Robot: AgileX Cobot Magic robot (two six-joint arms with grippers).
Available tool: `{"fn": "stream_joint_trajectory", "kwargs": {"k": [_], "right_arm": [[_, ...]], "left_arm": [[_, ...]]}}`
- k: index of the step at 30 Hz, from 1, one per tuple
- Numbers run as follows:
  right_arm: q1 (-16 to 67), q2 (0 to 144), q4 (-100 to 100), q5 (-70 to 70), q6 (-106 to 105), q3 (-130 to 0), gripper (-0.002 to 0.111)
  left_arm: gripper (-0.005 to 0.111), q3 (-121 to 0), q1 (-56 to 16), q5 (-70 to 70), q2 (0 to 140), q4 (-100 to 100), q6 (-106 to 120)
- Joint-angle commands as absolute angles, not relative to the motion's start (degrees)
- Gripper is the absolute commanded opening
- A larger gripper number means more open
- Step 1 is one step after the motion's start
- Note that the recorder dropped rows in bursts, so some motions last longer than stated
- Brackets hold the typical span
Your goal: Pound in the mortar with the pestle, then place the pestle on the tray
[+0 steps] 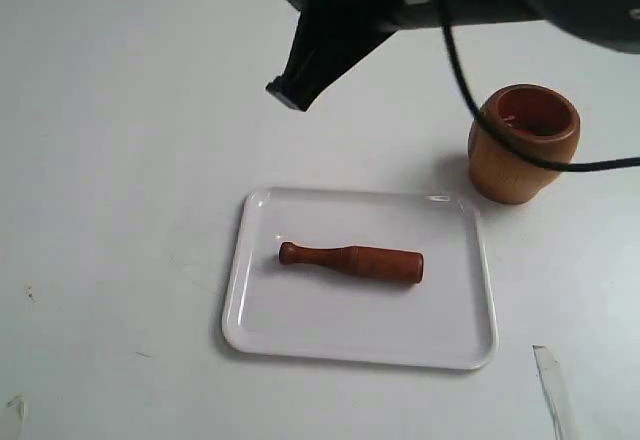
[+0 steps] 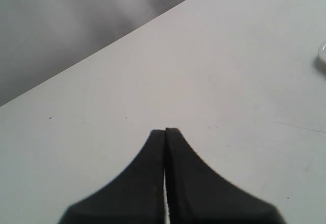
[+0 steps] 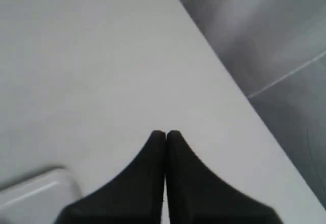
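The pestle (image 1: pixel 352 261) lies flat in the middle of the white tray (image 1: pixel 460 345), its knob end pointing left. Behind the tray's right corner the mortar (image 1: pixel 523 144) stands upright on the table, with nothing in it. My right gripper (image 1: pixel 285 92) hangs above the table behind the tray's left part, reaching in from the upper right. In its own view the right gripper (image 3: pixel 165 132) is shut on nothing, with a tray corner (image 3: pixel 41 191) close by. The left gripper (image 2: pixel 165 130) is shut and empty over bare table; it does not show in the exterior view.
A black cable (image 1: pixel 470 100) from the right arm hangs across the mortar's front. A sliver of white rim (image 2: pixel 322 58) shows at one side of the left wrist view. The table edge (image 3: pixel 224 76) runs near the right gripper, with grey floor beyond.
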State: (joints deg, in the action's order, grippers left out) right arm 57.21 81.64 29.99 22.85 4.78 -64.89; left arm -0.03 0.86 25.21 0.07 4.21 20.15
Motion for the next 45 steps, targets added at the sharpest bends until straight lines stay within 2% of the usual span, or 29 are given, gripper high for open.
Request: {"fn": "stream_joint_trajectory", "kwargs": {"k": [1, 12, 24, 33, 40, 45], "right_arm": [[57.17, 71.81, 31.56, 15.85, 9.16, -59.13, 0.000], [57.17, 44.19, 30.81, -3.69, 10.92, -39.68, 0.000], [57.17, 17.01, 22.80, -1.48, 10.92, -29.14, 0.000], [57.17, 0.92, 20.18, 14.23, 10.94, -26.68, 0.000], [57.17, 0.00, 19.49, 33.06, 10.94, -26.55, 0.000], [57.17, 0.00, 17.54, 30.68, 10.94, -23.39, 0.000]], "left_arm": [[0.000, 0.00, 0.42, 25.03, 0.00, 3.79, 19.68], [0.000, 0.00, 0.42, 25.03, 0.00, 3.79, 19.68], [0.000, 0.00, 0.42, 25.03, 0.00, 3.79, 19.68], [0.000, 0.00, 0.42, 25.03, 0.00, 3.79, 19.68], [0.000, 0.00, 0.42, 25.03, 0.00, 3.79, 19.68], [0.000, 0.00, 0.42, 25.03, 0.00, 3.79, 19.68]]}}
